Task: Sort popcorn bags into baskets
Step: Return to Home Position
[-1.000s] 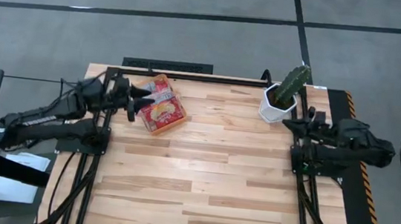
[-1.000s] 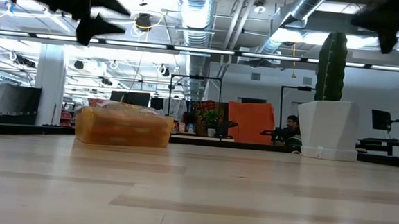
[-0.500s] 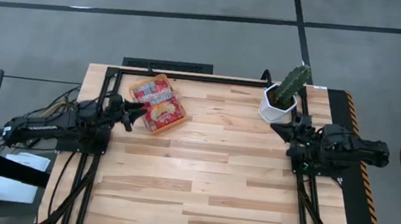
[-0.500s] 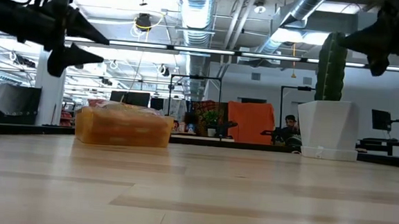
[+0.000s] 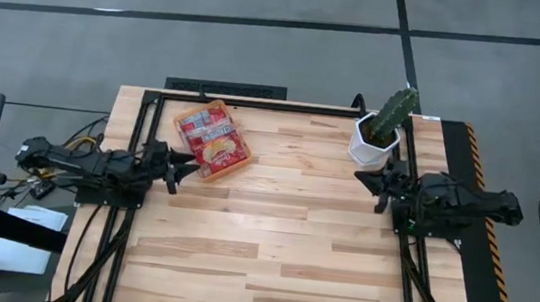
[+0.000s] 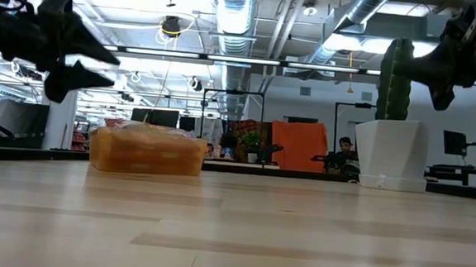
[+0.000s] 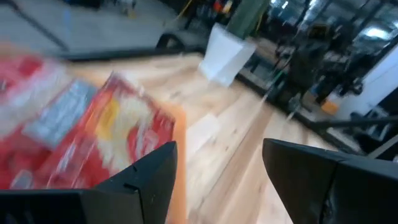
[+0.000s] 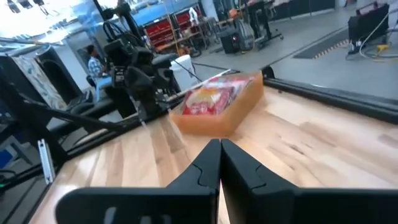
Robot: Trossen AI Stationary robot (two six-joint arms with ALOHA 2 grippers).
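Table (image 5: 272,232): left fingers (image 7: 149,180) spread, empty; right fingers (image 8: 202,174) pressed together.

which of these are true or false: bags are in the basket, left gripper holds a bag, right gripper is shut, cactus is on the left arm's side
1. The popcorn bags lie in the orange basket. True.
2. The left gripper holds a bag. False: it is open and empty, beside the basket.
3. The right gripper is shut. True, with nothing between its fingers.
4. The cactus pot stands on the left arm's side. False: it stands near a table corner on the right arm's side, close to the right gripper.
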